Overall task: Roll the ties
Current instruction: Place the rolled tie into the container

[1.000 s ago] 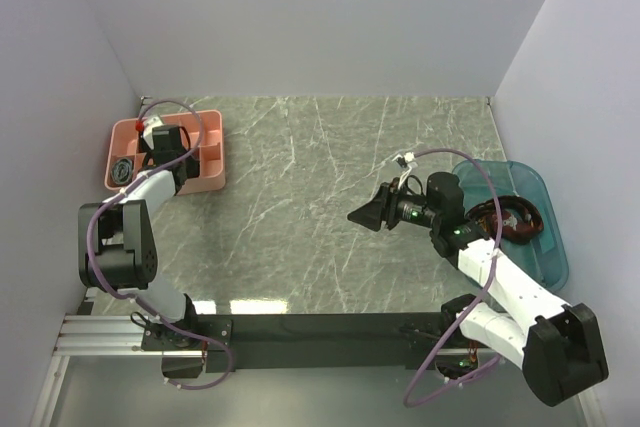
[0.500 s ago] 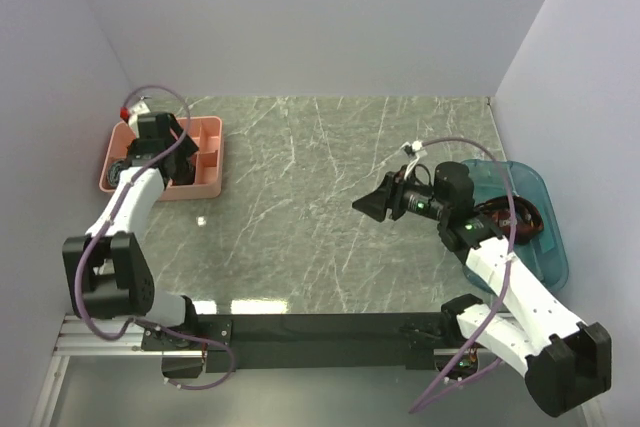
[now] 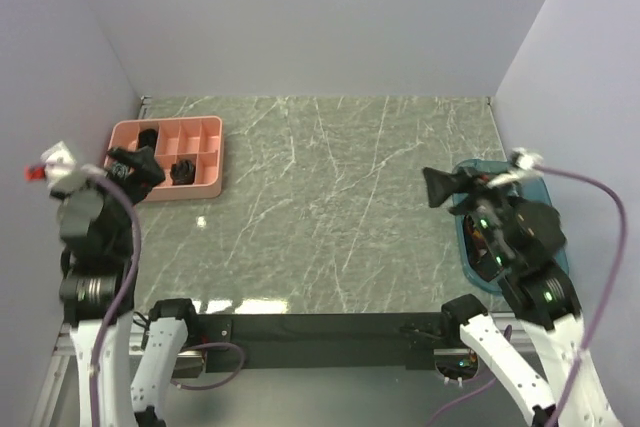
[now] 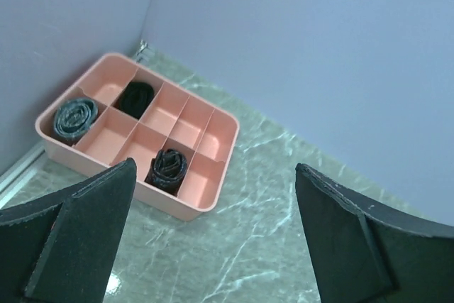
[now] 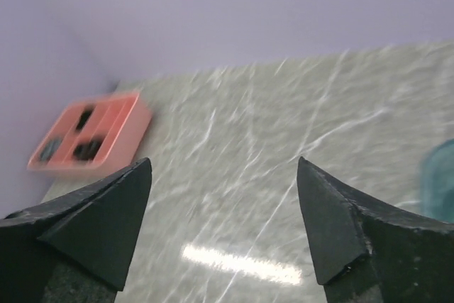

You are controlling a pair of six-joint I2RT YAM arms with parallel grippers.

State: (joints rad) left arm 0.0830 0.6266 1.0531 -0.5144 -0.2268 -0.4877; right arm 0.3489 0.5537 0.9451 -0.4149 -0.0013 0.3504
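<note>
Three rolled ties sit in the pink divided tray [image 4: 225, 127]: a grey-blue coil [image 4: 74, 117], a black coil [image 4: 136, 97] and a dark patterned coil [image 4: 169, 168]. My left gripper [image 4: 214, 193] hangs open and empty, high above the tray. In the top view, the left gripper [image 3: 135, 167] covers part of the tray [image 3: 205, 152]. My right gripper [image 3: 438, 187] is open and empty, raised at the left edge of the teal bin [image 3: 545, 197]. A dark maroon tie [image 3: 476, 237] lies in that bin, mostly hidden by the arm.
Grey marble tabletop [image 3: 330, 197] lies between tray and bin, enclosed by lilac walls on three sides. Purple cables [image 3: 590, 187] loop off both arms. The right wrist view is blurred, showing the pink tray [image 5: 92, 133] far left and the bin's edge [image 5: 441, 175].
The left gripper opened and lifted up and back from the tray, leaving the coils in it. The right arm swung right and rose over the bin's edge, its jaws spreading wider.
</note>
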